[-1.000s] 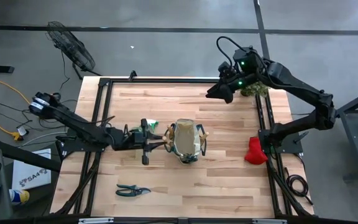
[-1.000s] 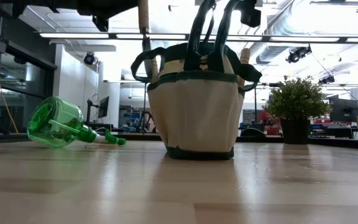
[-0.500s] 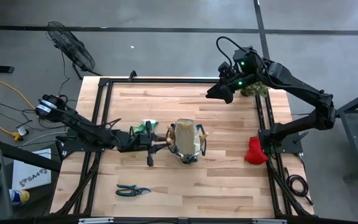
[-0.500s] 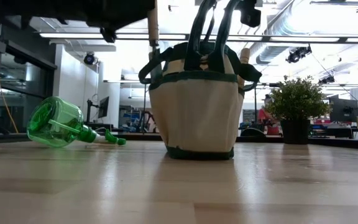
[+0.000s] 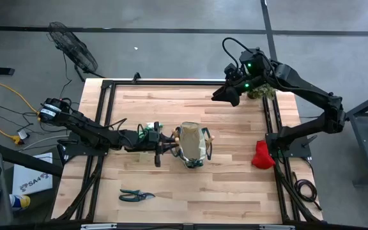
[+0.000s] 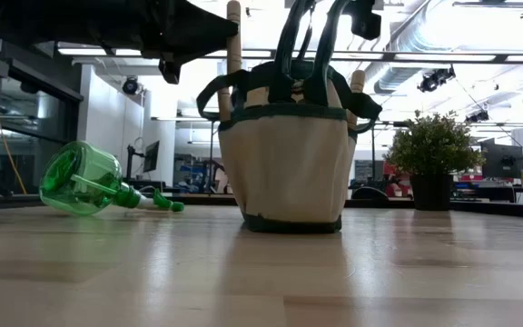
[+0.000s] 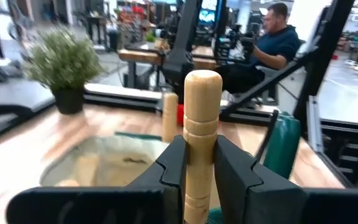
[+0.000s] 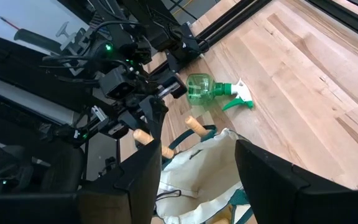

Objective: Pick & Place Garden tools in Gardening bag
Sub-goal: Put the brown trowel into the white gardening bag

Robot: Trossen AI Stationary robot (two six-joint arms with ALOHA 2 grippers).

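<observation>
The gardening bag [image 5: 192, 144] stood upright on the worktop [image 5: 235, 185], wooden handles [image 8: 196, 127] poking from it. The left pincer [image 7: 191, 163] gripped a wooden-handled tool [image 7: 200, 124] at its rim; the right pincer [image 8: 194, 171] hung open.

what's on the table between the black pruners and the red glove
Nothing: in the high view, bare wood runs from the black pruners to the red glove; the gardening bag stands farther back.
</observation>
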